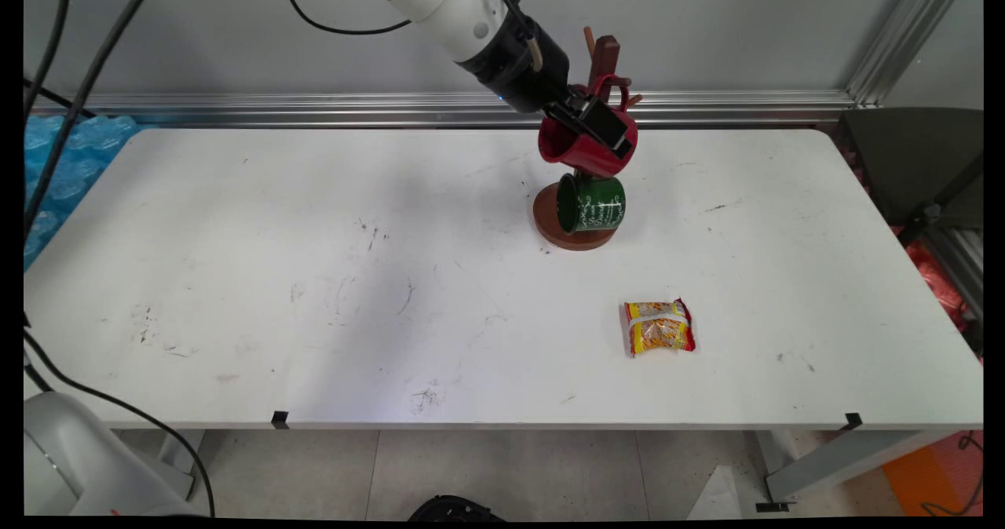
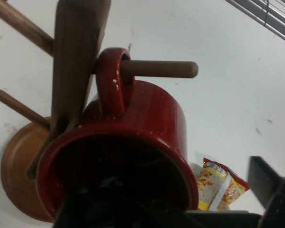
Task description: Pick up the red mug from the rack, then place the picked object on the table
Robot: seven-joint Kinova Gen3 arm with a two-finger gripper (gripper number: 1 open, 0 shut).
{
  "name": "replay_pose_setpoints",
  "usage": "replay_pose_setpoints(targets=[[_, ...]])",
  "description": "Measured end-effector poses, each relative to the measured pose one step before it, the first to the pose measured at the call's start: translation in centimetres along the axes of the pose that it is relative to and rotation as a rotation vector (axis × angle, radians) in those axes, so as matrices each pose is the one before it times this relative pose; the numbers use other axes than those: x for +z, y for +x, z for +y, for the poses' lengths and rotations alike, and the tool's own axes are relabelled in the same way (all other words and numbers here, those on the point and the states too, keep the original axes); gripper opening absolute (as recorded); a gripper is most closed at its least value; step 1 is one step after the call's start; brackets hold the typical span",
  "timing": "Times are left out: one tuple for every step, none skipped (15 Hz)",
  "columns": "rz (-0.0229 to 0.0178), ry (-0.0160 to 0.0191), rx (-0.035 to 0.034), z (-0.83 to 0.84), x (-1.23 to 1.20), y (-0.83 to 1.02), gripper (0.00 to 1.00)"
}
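Main view: black two-finger hand (image 1: 598,125) straddles the rim of a glossy red enamel mug (image 1: 577,148), its handle looped on an upper peg of the brown wooden mug tree (image 1: 604,54). Green enamel mug (image 1: 590,203) hangs just below, over the round base. Yellow-red snack packet (image 1: 659,326) lies well apart on the white desk (image 1: 314,278).

Hand view: red mug's handle sits partway along the peg, one finger inside the rim, one outside, not yet clamped on the wall. Risks: a sideways pull could tip the tree; letting go carelessly could drop the red mug onto the green one.
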Motion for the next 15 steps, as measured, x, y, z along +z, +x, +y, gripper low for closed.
replay_pose_setpoints(targets=[[0.00116, 0.00191, -0.00054, -0.018, 0.106, -0.011, 0.0], [0.00101, 0.00206, -0.00059, -0.024, 0.074, -0.017, 0.0], [0.00002, 0.00089, 0.00021, 0.002, 0.041, -0.017, 0.0], [0.00023, 0.00127, 0.00035, -0.003, 0.069, -0.02, 0.0], [0.00038, 0.00035, 0.00049, 0.014, 0.059, -0.029, 0.0], [0.0005, -0.0002, 0.00073, 0.03, 0.037, -0.009, 0.0], [0.00036, -0.00016, 0.00044, 0.03, 0.015, -0.021, 0.0], [0.00014, -0.00018, 0.00052, 0.041, -0.016, -0.031, 0.0], [0.00049, 0.00005, 0.00059, 0.04, -0.042, -0.031, 0.0], [0.00021, -0.00052, 0.00093, 0.055, -0.062, -0.045, 0.0], [0.00033, -0.00121, 0.00126, 0.062, -0.073, -0.035, 0.0], [0.00023, -0.00091, 0.00078, 0.042, -0.054, -0.023, 0.0], [0.00055, -0.00179, 0.00171, 0.082, -0.104, -0.026, 0.0], [0.00083, -0.00255, 0.00207, 0.111, -0.134, -0.021, 0.0], [0.00094, -0.00319, 0.00209, 0.132, -0.141, -0.014, 0.0]])
